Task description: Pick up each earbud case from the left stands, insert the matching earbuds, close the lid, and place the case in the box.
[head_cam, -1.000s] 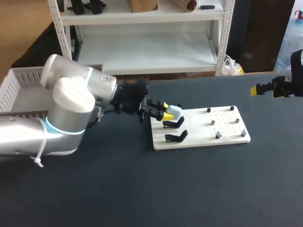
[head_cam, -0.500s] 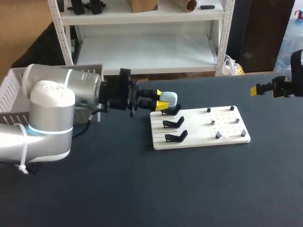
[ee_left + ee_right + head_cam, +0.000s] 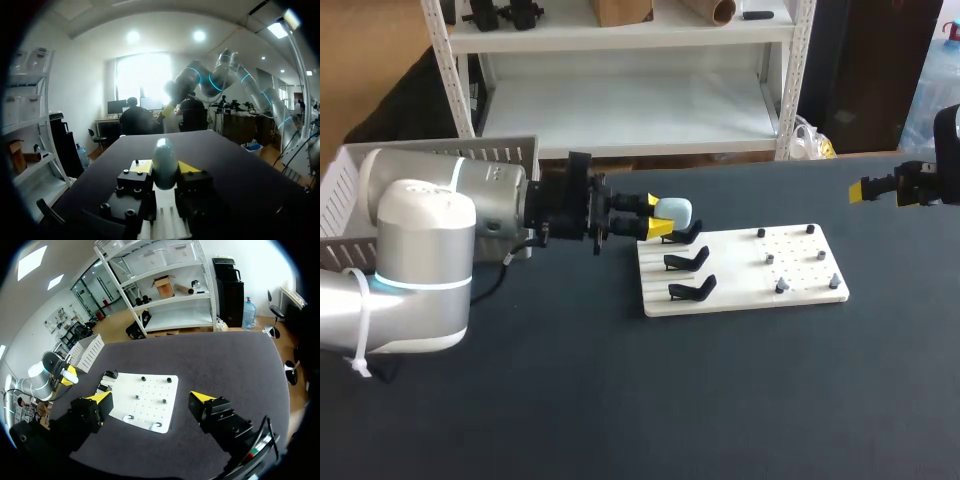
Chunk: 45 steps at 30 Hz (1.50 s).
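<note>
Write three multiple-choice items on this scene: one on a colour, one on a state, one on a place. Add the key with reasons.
1. What colour are the stands on the white board? A red; B black; C white.
2. How is the right tool? A shut on something; B shut, empty; C open, empty.
3. Where is the pale blue earbud case? A on a stand; B between the left tool's fingers; C in the right tool.
Key: 1 B, they show dark against the board. 2 C, its yellow tips stand wide apart with nothing between. 3 B, both yellow tips grip its sides.
</note>
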### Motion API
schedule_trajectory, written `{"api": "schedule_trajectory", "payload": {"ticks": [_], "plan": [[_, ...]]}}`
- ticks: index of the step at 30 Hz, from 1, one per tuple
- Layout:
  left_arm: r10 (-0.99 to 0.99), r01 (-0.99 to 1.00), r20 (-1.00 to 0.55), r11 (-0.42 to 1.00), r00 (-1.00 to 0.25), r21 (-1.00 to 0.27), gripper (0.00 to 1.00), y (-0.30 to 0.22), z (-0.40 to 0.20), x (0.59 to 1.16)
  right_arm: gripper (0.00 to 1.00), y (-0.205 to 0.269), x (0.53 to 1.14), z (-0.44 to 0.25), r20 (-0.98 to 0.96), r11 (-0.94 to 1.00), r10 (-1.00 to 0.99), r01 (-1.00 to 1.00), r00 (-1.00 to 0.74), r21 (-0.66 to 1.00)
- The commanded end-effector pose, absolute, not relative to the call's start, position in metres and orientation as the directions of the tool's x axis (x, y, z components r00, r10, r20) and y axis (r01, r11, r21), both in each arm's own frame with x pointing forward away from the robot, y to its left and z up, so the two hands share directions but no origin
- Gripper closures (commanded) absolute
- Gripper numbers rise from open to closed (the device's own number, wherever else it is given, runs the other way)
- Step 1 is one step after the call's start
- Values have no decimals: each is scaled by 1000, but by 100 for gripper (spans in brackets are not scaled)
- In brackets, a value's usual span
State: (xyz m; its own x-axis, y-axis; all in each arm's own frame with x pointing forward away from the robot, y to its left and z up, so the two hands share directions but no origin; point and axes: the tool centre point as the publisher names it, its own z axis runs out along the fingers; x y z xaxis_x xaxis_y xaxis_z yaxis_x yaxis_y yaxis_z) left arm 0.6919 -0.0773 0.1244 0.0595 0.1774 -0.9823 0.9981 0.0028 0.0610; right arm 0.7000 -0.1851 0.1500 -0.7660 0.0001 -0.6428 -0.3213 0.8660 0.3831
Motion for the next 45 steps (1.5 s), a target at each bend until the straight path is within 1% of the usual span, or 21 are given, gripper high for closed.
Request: {"api": "schedule_trajectory", "payload": {"ticks": [1,4,5,8,12,27,33,41,45], "plan": [[176,998,-983,9,61,64,100,-78,124,691,0,-185,700,150,-643,866,0,-321,-766,383],[176,998,-983,9,61,64,100,-78,124,691,0,-185,700,150,-643,866,0,-321,-766,383],[176,998,-983,9,61,64,100,-78,124,691,0,-185,709,152,-640,856,-10,-338,-768,392],[154,999,-988,15,34,37,100,-90,123,691,0,-185,726,155,-643,835,-30,-373,-765,404],[119,1000,-993,25,-3,0,100,-101,123,694,0,-183,731,160,-651,820,-75,-419,-755,391],[122,1000,-992,-7,18,17,100,-103,123,695,0,-134,668,177,-669,726,-219,-576,-711,374],[118,1000,-993,-17,22,20,100,-99,120,699,0,-116,649,183,-677,715,-236,-597,-697,365],[107,999,-994,-33,30,27,100,-98,117,703,0,-88,633,183,-699,749,-286,-608,-656,264],[107,999,-994,-33,30,27,100,-98,117,703,0,-75,626,181,-696,751,-293,-608,-656,257]]}}
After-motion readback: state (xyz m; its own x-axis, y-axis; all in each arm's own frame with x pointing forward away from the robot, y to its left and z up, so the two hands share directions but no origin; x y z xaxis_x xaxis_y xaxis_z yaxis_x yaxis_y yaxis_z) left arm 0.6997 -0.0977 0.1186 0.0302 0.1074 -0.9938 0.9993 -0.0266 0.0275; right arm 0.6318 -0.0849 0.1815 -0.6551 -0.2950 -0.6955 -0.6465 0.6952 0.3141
